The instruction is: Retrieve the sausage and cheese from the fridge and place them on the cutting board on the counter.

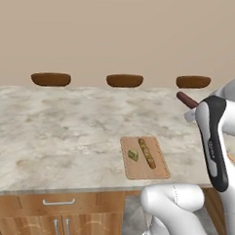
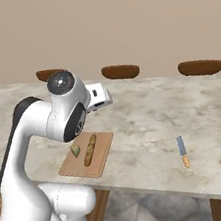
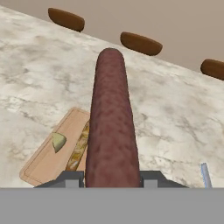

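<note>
Here you can see the gripper (image 3: 112,177) pinching the sausage (image 3: 111,127), a dark reddish-brown rod that runs straight up the middle of the hand view; its near end is cut off at the bottom, between the two dark fingertips (image 3: 70,178) pressed against its sides. From the left base view you get just the far tip of the sausage (image 1: 187,99) poking out behind the arm's black-and-white link, and the gripper itself is hidden there. In the right base view the arm's big joint covers most of the hand, so you cannot make out the sausage from that side.

The cutting board (image 1: 144,158) lies on the counter (image 1: 65,131) near its front edge, in front of the arm. On it rests the cheese (image 1: 133,155), a small yellowish-olive wedge, on the board's left part, and just beside it to the right a long orange-tan rod (image 1: 147,153) lying lengthwise. In the hand view the sausage hides the right part of the board and much of that rod.

Well to the right on the counter lies a knife (image 2: 182,151) with a blue-grey blade and an orange handle. Three brown stool seats (image 2: 120,72) show beyond the counter's far edge, their legs hidden.
</note>
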Controlling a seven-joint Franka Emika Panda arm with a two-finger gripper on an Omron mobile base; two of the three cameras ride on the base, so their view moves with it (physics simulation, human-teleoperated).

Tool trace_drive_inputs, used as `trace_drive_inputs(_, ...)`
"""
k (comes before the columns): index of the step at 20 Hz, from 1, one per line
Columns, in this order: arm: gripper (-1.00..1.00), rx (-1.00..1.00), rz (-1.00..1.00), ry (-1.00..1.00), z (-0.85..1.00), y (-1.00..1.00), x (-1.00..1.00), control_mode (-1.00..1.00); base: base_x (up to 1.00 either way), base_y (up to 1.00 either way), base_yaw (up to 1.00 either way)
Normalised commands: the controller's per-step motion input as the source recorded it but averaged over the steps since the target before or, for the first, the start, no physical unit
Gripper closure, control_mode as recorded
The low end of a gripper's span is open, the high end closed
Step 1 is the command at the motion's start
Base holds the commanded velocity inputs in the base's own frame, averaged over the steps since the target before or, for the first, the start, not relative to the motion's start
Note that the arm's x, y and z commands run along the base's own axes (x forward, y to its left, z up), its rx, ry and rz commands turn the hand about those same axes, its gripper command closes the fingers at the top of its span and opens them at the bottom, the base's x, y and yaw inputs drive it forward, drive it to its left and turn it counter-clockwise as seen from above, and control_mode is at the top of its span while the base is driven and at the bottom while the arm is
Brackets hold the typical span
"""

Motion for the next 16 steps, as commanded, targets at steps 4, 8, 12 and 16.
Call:
trace_drive_inputs(4, 1.00, 0.00, 0.00, 0.00, 0.00, 0.00, 0.00, 1.00, 0.00, 0.00, 0.00)
trace_drive_inputs(8, 1.00, 0.00, 0.00, 0.00, 0.00, 0.00, 0.00, 1.00, 0.00, 0.00, 0.00)
trace_drive_inputs(12, 1.00, 0.00, 0.00, 0.00, 0.00, 0.00, 0.00, 1.00, 0.00, 0.00, 0.00)
trace_drive_inputs(16, 1.00, 0.00, 0.00, 0.00, 0.00, 0.00, 0.00, -1.00, 0.00, 0.00, 0.00)
